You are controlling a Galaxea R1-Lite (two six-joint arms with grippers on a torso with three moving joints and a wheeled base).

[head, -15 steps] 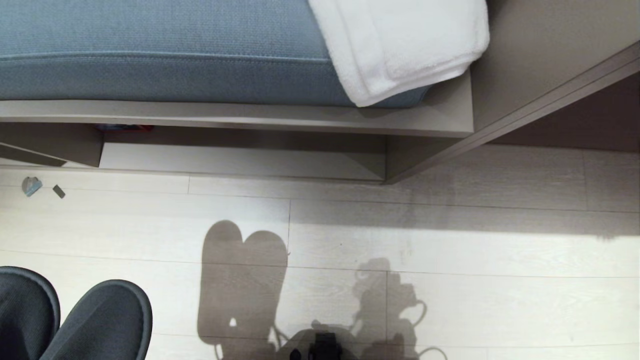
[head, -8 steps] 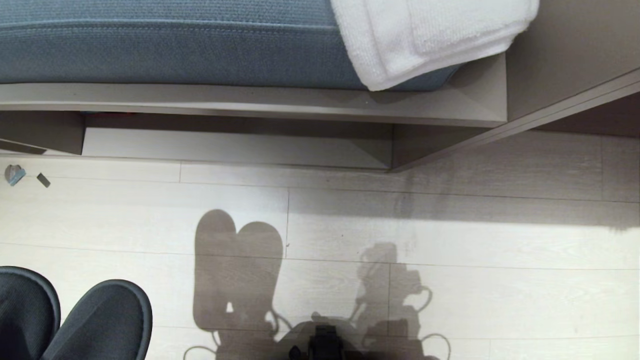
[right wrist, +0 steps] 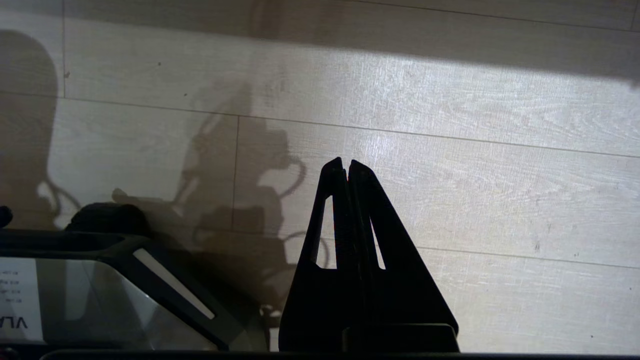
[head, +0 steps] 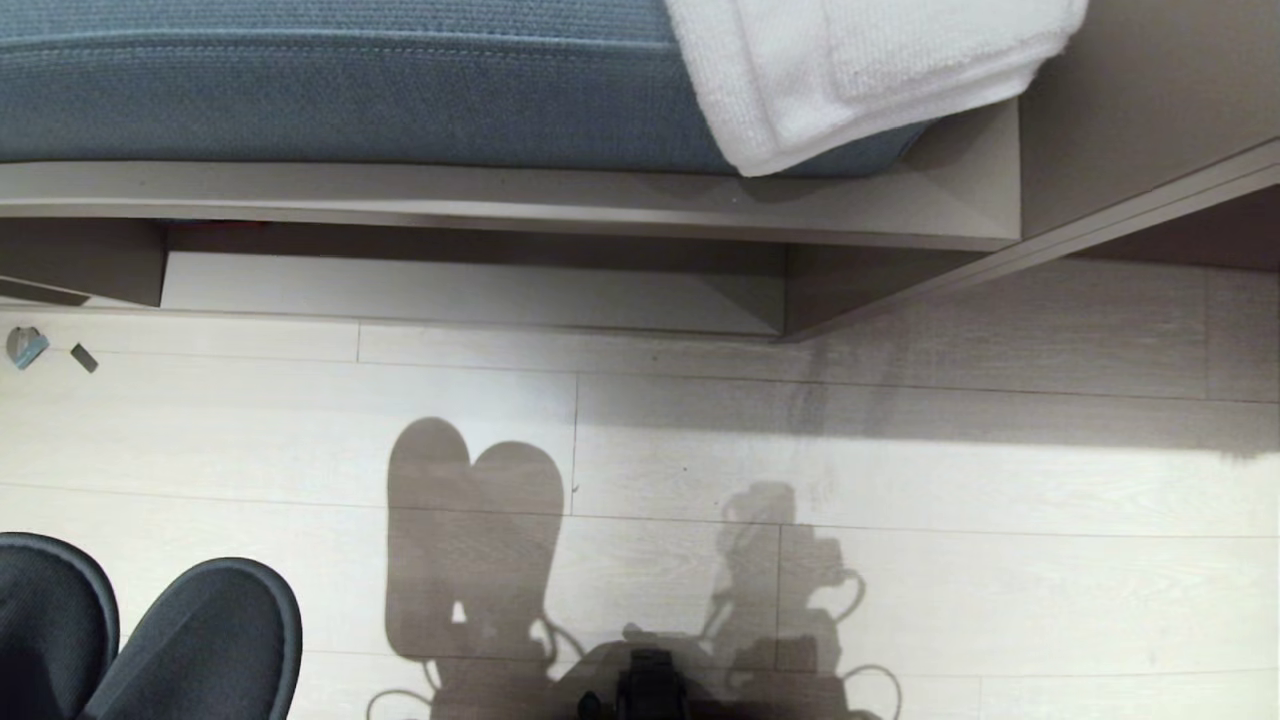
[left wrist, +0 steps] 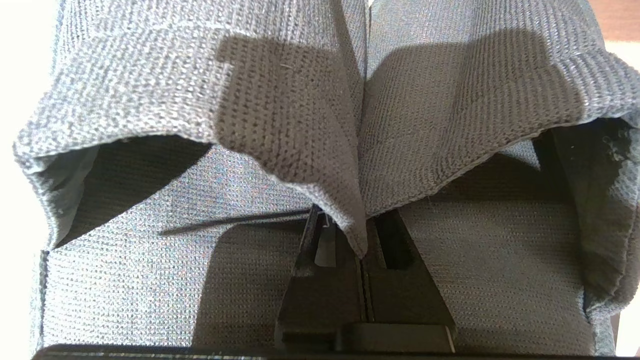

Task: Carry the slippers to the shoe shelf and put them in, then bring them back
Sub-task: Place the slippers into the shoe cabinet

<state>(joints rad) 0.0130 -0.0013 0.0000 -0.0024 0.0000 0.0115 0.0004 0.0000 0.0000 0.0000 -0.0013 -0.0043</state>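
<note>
The view has shifted, bringing the shoe shelf (head: 470,290) nearer (approach continuing); the left gripper (left wrist: 362,250) pinches both slippers (head: 195,640) together.

Slippers (head: 190,640): grey-blue knit fabric pair, closed toes, rounded toe caps side by side w/ toes pointing toward the shoe shelf (head: 470,290), well short of it and off to its left. In the left wrist view the slippers' (left wrist: 280,125) uppers are pinched together at their inner edges, openings gaping on both sides (darker insoles visible inside), both sagging a bit around the pinch.

Shoe shelf: low wide cubby, taupe-beige laminate, pale floor board inside, vertical divider toward its left end, bench board on top forming the roof. Compartment right of the divider has something red and blue at the back left; back of it in shadow, can't tell further.
</note>
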